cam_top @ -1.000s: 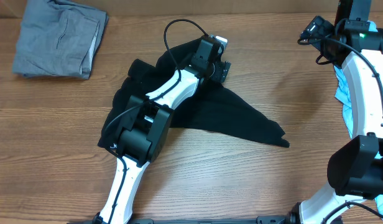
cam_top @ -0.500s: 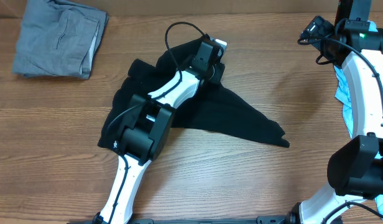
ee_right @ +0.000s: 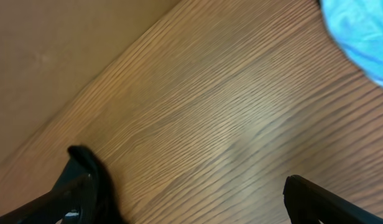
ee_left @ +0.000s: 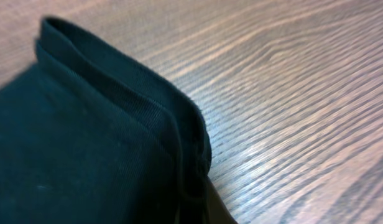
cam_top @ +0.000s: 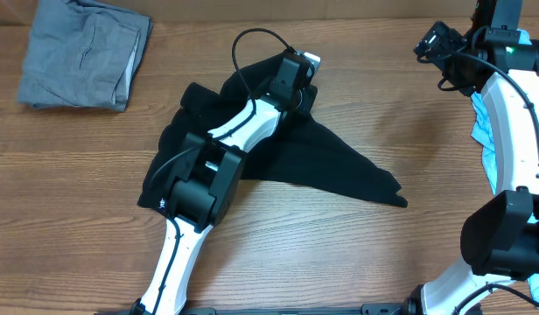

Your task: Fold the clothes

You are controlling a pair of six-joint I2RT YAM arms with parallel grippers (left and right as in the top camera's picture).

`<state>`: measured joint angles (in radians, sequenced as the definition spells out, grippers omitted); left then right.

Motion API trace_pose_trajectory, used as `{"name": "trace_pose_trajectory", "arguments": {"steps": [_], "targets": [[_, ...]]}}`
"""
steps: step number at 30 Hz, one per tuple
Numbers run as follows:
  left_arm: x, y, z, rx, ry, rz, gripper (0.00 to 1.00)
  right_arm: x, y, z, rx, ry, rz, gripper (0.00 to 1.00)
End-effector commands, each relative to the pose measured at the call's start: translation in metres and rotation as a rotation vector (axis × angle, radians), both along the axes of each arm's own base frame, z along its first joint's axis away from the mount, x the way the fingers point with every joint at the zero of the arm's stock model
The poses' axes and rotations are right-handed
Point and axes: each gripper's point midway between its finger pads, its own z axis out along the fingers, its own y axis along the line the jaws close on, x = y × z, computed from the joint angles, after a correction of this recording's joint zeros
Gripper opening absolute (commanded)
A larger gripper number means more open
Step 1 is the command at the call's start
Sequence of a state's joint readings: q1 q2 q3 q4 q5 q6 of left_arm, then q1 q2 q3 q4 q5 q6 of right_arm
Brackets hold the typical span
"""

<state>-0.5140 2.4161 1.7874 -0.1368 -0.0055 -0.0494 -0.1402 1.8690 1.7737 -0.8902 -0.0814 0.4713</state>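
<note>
From overhead the table (cam_top: 94, 192) is brightly and evenly lit, seemingly from above. Only thin, soft shadows run along the edges of the black shirt (cam_top: 339, 166), which reads as a flat dark mass with hardly a fold showing. In the left wrist view the shirt's hem is sharp mid-frame, while the wood beyond it softens and carries a pale sheen. In the right wrist view the light blue cloth (ee_right: 359, 37) is washed out and blurred.

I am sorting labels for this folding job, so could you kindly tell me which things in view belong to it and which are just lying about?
Job: black short-sleeved shirt of soft fabric; left gripper, shut on its hem.
Lying about: grey folded garment; light blue shirt.
</note>
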Motion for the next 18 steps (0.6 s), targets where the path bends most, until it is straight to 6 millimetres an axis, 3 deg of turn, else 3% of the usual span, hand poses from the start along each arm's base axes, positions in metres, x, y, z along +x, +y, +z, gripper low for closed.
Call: {"name": "trace_pose_trajectory", "arguments": {"steps": [1,4,9,13,18], "targets": [[0.017,0.006,0.080,-0.038,-0.139,0.013,0.09,-0.010,0.016,0.005,0.071,0.023,0.041,1.00],[0.020,0.015,0.093,-0.035,-0.156,0.037,0.06,-0.024,0.018,-0.006,0.061,0.091,0.069,1.00],[0.027,0.036,0.095,-0.027,-0.144,0.071,0.04,-0.074,0.015,-0.035,0.045,0.330,0.051,1.00],[0.033,0.057,0.099,-0.043,-0.131,0.114,0.04,-0.099,0.019,-0.060,0.052,0.441,0.089,1.00],[0.039,0.075,0.144,-0.083,-0.193,0.150,0.04,-0.103,0.032,-0.089,0.122,0.451,0.117,1.00]]}}
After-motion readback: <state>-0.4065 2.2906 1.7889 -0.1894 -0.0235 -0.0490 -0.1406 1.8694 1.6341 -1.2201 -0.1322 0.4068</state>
